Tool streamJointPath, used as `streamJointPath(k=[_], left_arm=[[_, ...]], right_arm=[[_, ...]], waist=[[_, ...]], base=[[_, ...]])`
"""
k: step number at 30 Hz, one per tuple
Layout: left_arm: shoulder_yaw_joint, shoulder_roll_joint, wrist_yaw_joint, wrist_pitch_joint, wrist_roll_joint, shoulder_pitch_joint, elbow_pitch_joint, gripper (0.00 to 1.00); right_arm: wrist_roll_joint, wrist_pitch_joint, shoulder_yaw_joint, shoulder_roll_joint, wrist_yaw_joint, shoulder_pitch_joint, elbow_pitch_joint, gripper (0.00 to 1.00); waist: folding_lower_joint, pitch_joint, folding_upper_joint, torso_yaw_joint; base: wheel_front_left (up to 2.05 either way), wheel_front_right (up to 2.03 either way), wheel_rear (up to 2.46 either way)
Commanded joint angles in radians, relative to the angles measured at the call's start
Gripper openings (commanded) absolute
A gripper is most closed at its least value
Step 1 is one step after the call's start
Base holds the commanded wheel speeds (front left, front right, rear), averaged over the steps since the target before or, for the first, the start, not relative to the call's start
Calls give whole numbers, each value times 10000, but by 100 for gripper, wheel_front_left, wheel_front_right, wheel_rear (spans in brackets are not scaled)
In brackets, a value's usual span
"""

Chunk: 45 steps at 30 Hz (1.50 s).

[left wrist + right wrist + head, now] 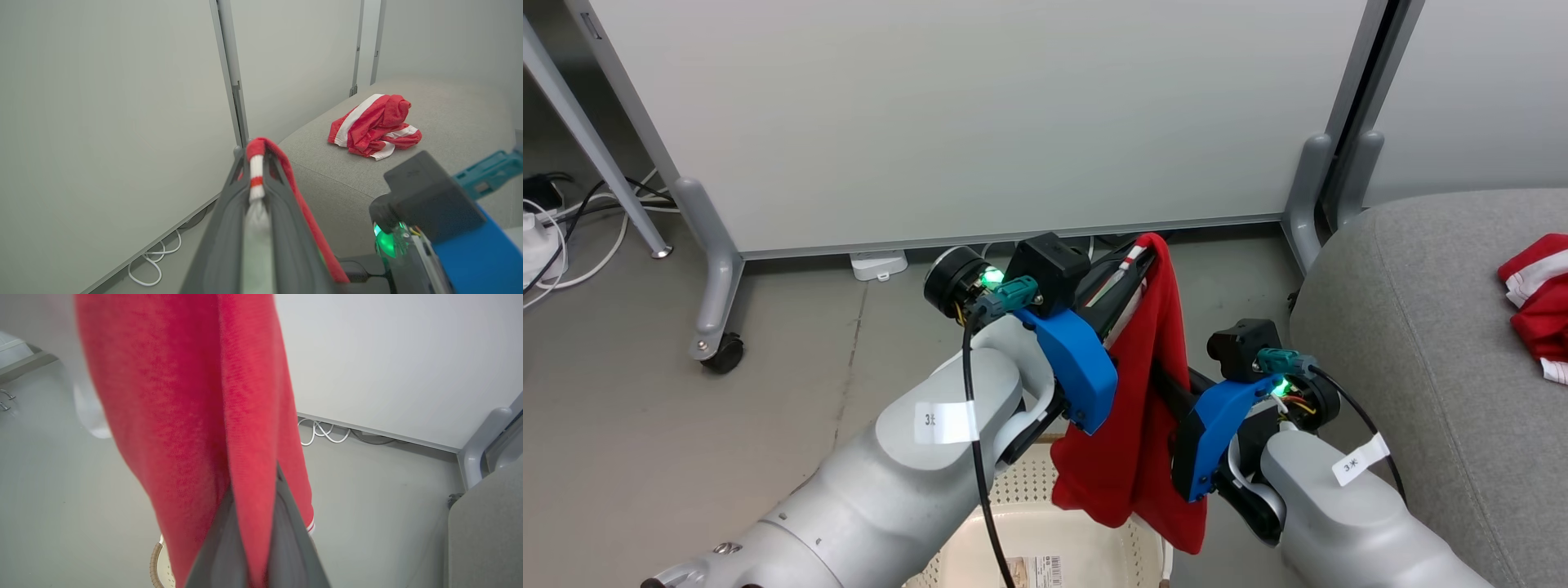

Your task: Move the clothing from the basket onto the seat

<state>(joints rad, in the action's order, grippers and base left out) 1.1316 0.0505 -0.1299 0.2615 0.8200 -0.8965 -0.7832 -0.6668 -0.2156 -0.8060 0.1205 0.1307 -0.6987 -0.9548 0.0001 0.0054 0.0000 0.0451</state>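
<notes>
Where the grey floor (686, 425) meets white partition panels (980, 122) on grey feet, cables (580, 237) trail at the far left and the seat (1421, 343) takes up the right side. Both arms reach forward over the basket (1025, 482), forearms angled up.

The left gripper (1139, 257), the higher of the two, has its fingers pressed together on the white-and-red trim of a red jersey (1135, 408). The right gripper (253, 498), lower and just beside it, pinches a fold of the same cloth between its fingers. The jersey hangs from both, its lower edge over the basket's rim (whether it touches, I cannot tell).

A printed label (1033, 569) shows on the basket's bottom. A second jersey (372, 124) lies crumpled on the seat, well apart from the grippers.
</notes>
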Motion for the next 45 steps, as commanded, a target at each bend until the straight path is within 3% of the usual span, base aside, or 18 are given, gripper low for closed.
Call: streamJointPath(k=[1,9,10,13,27,35,45], left_arm=[[5,-1,-13,53,56,90,-32,0],[-8,-2,-13,53,151,128,-99,0],[31,0,-13,53,197,160,-125,13],[105,-2,-14,52,270,108,-172,100],[-217,0,54,52,220,189,-365,100],[-1682,474,327,50,-592,1355,532,100],[-3748,1362,250,51,-2180,3628,2365,100]], right_arm=[[-99,-81,-91,49,1,-176,-60,0],[-558,-249,-559,92,1,-395,-274,0],[-607,-270,-607,94,1,-403,-297,0],[-769,-348,-745,113,1,-440,-363,0],[-1280,-482,-1160,196,1,-647,-527,0],[-1495,-512,-1145,372,1,-685,-499,0],[-1383,-511,-732,581,1,-559,-229,0]], waist=[[-1,-4,0,-8],[-1,-18,0,-52],[-1,-22,0,-59],[-1,-28,0,-65],[-1,-5,0,-45],[-1,36,0,6],[-1,94,0,11]], base=[[0,0,0],[0,0,0],[0,0,0],[0,0,0],[0,0,0],[0,0,0],[0,0,0]])
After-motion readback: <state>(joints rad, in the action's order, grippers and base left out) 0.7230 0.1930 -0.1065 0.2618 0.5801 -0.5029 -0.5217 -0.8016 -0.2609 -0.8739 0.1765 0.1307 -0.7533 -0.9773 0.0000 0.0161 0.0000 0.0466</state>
